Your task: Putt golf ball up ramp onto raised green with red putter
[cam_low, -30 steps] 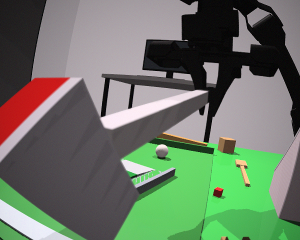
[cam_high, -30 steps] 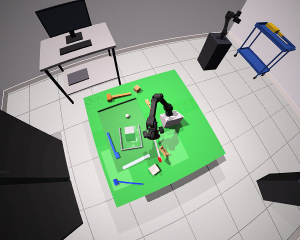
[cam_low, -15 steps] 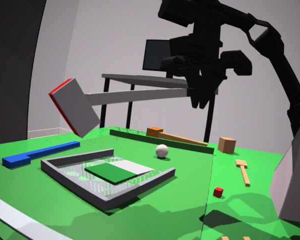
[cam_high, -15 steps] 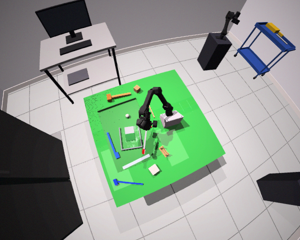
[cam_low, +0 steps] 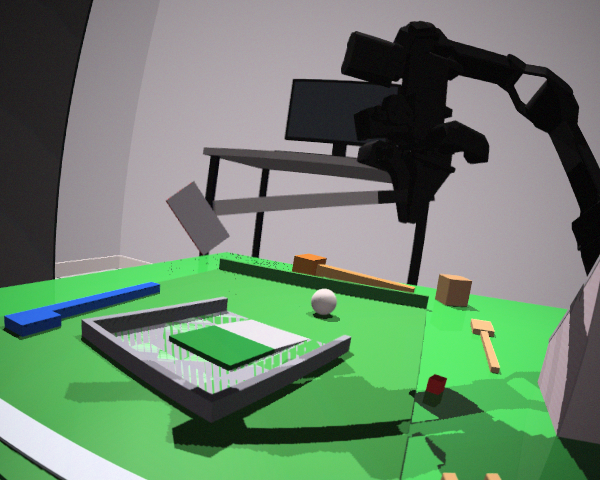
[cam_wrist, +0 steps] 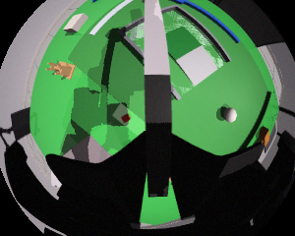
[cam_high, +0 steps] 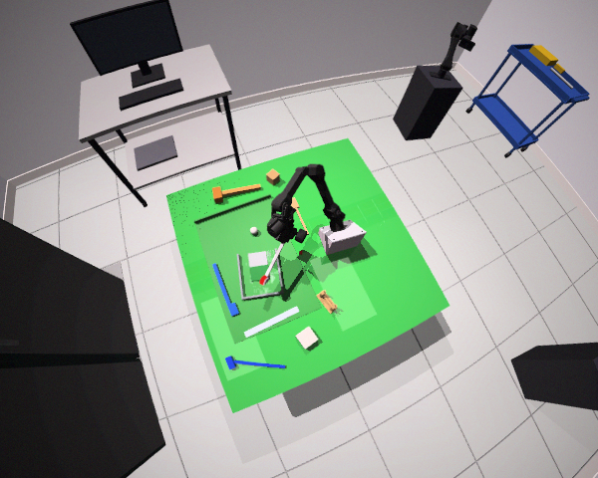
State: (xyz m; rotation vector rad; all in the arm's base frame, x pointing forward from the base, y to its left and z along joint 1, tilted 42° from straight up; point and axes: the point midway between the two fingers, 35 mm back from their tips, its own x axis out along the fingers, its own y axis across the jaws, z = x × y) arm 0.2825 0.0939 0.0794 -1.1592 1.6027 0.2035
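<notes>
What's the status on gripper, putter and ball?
Gripper shut on red putter, held aloft. Golf ball outside the grey-walled frame, off the green. Nothing seen between ball and ramp.

Top looks steeply down, exterior sideways from nearby; both share the ball (cam_high: 254, 230) (cam_low: 323, 301).
</notes>
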